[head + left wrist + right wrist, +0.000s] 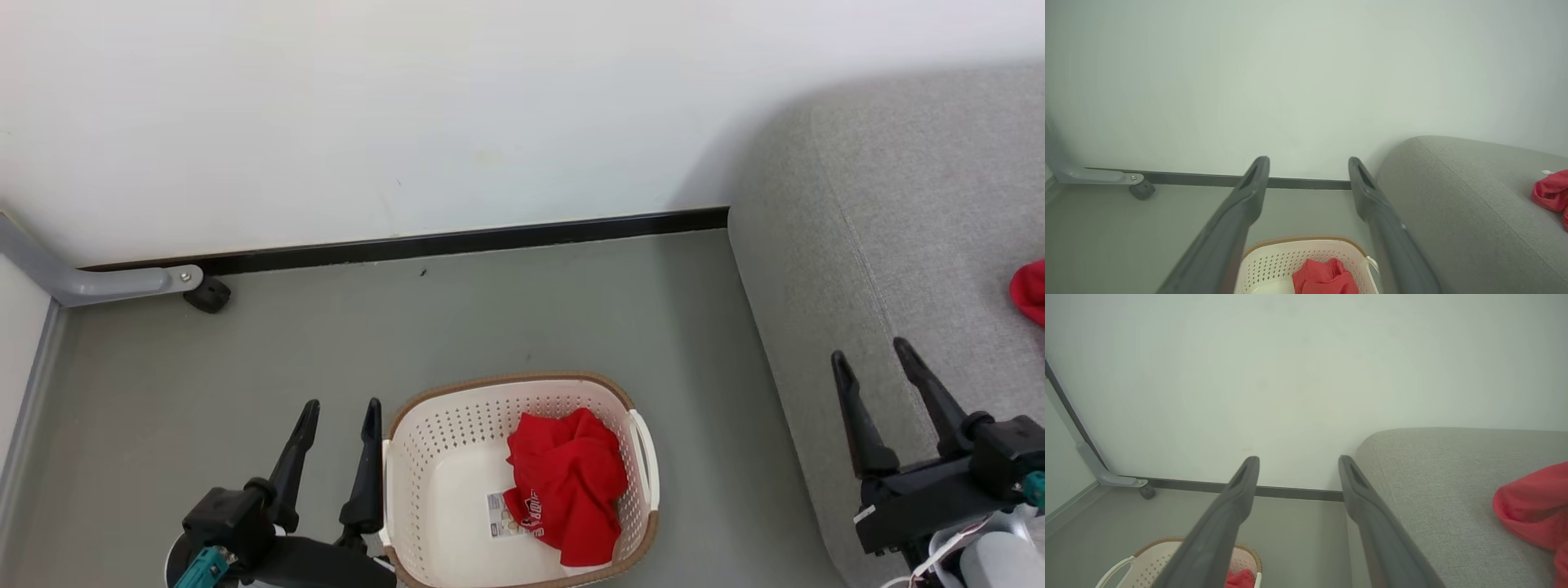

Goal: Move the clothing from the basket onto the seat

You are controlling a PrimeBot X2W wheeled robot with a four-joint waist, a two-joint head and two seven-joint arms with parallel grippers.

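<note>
Grey floor runs to a white wall, with the basket set down close against the left hand, probably to keep it within easy reach. That hand is spread wide and holds nothing. A crumpled red garment lies in the basket, just right of that hand and lower. The right hand, equally wide and empty, hangs over the seat edge. Another garment rests on the seat ahead and to its right, apparently already delivered.
</note>
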